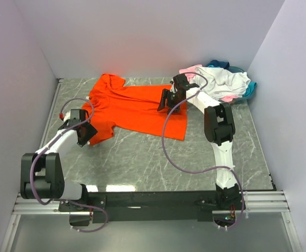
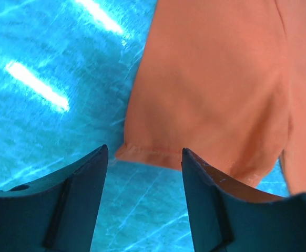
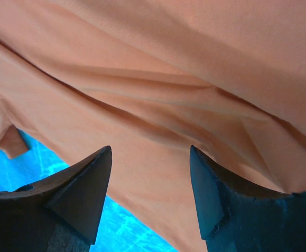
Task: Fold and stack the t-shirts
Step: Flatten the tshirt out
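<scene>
The orange t-shirt (image 1: 137,107) lies spread on the table (image 1: 142,163), collar far left, hem right. Its near-left sleeve (image 2: 205,105) sits just ahead of the left gripper (image 2: 145,152), whose jaws are apart and empty. The right gripper (image 3: 150,149) hovers partly open over the hem side, holding nothing.

Bright orange t-shirt (image 1: 132,107) lies spread open, slightly wrinkled, mid-counter (image 1: 142,163), collar toward 9 o'clock. White, pale pink and teal t-shirts form a crumpled heap (image 1: 224,81) at 2 o'clock.

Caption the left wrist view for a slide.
Left gripper, jaws apart, poised over the sleeve hem of the orange t-shirt on the table.
</scene>
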Motion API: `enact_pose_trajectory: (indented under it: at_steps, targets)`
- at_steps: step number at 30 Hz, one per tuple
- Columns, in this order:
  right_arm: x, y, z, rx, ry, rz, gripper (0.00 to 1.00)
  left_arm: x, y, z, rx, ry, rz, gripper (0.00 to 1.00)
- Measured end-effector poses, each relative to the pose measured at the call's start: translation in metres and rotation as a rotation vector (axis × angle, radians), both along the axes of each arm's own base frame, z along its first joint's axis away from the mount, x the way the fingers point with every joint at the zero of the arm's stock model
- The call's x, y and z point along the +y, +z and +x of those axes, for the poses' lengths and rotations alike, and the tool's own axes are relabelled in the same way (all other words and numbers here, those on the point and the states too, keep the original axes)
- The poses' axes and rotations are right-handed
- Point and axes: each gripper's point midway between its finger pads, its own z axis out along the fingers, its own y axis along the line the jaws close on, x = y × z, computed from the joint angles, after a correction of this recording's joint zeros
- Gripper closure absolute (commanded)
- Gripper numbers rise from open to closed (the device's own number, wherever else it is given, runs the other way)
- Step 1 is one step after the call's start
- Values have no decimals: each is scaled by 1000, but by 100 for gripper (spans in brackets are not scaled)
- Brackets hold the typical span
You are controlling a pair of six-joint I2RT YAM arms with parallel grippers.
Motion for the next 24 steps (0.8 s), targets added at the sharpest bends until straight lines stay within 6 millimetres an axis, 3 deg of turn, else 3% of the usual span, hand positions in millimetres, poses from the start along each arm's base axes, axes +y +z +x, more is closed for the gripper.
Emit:
enact_pose_trajectory:
  at_steps: [4, 10, 24]
  targets:
    - [2, 6, 1, -12, -7, 15, 32, -2, -2, -3, -22, 34, -24, 42]
    - [3, 4, -4, 1, -11, 30, 32, -6, -22, -14, 8, 51, -57, 49]
    - [-1, 1, -18, 16, -10, 28, 32, -6, -26, 0, -38, 51, -61, 65]
